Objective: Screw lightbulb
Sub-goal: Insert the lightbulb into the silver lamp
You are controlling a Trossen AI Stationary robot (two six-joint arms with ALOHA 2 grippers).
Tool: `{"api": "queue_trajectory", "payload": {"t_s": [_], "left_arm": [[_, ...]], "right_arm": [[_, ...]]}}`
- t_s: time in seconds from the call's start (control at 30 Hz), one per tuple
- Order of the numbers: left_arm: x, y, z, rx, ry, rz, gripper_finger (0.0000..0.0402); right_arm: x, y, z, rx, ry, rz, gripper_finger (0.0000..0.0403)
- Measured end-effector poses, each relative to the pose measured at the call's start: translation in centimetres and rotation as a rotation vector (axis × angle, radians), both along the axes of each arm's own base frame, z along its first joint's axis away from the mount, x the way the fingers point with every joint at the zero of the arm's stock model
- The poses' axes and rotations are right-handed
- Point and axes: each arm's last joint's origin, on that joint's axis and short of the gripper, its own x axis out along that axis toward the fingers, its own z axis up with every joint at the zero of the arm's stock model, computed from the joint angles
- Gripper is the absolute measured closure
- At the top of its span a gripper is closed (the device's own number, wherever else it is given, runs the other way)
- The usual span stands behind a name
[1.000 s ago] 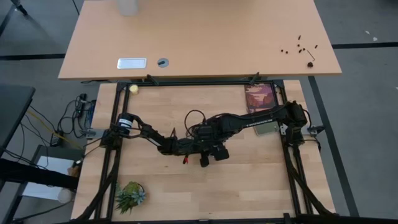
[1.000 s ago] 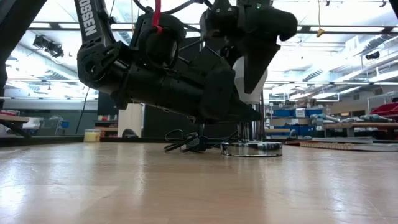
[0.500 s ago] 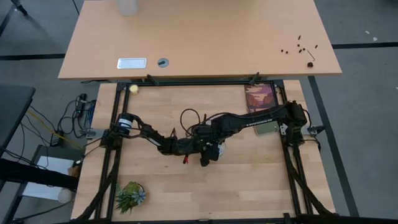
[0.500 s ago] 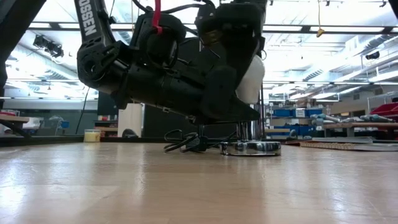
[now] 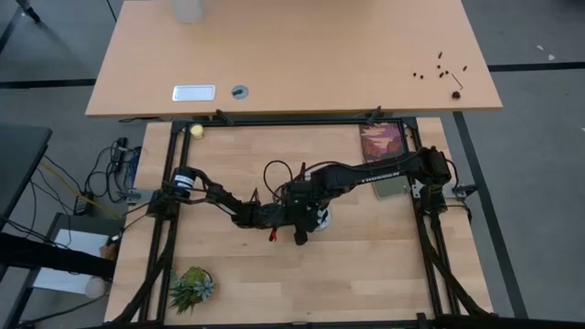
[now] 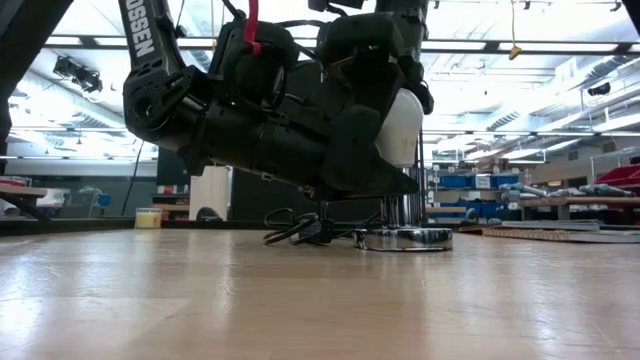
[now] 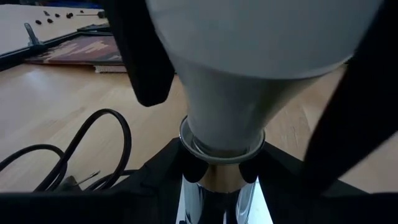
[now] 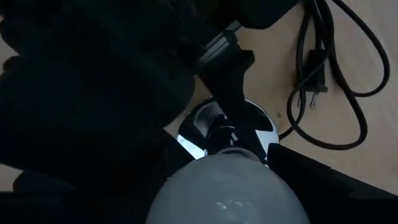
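- From above, what's going on mid-table?
- Both arms meet there. The left gripper (image 5: pixel 302 227) and right gripper (image 5: pixel 315 215) crowd over the lightbulb (image 5: pixel 322 217), only a pale spot between dark parts. A potted plant (image 5: pixel 191 286) sits near the table's front left corner, a picture card (image 5: pixel 381 143) at back right.
- And at table height?
- The lightbulb (image 6: pixel 398 128) stands upright over a shiny round base (image 6: pixel 402 238) with a black cord (image 6: pixel 296 228) coiled beside it. Right gripper (image 6: pixel 385 70) fingers flank the white globe.
- Left wrist camera?
- The left gripper (image 7: pixel 217 177) is clamped on the chrome stem just under the bulb's neck (image 7: pixel 221 134) — the right arm's dark fingers (image 7: pixel 146 56) sit either side of the globe.
- Right wrist camera?
- Globe (image 8: pixel 227 190) fills the foreground, base (image 8: pixel 227 127) beneath. Whether the right fingers press it or stand loose — I cannot tell.
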Motion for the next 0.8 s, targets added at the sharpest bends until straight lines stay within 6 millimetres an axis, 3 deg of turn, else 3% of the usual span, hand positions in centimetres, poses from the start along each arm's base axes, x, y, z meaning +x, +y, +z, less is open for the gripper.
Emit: {"api": "queue_trajectory", "payload": {"t_s": [0.4,0.8], "left_arm": [[0.0,-0.3,-0.1,-0.002,0.006,-0.015,0.0218],[-0.1,-0.3,-0.1,-0.001,0.010,-0.015,0.0218]], "right_arm": [[-0.1,-0.6,0.7,-0.049,-0.004,0.117,0.0052],[0.0,0.6,0.8,-0.093,-0.020,0.485,0.0052]]}}
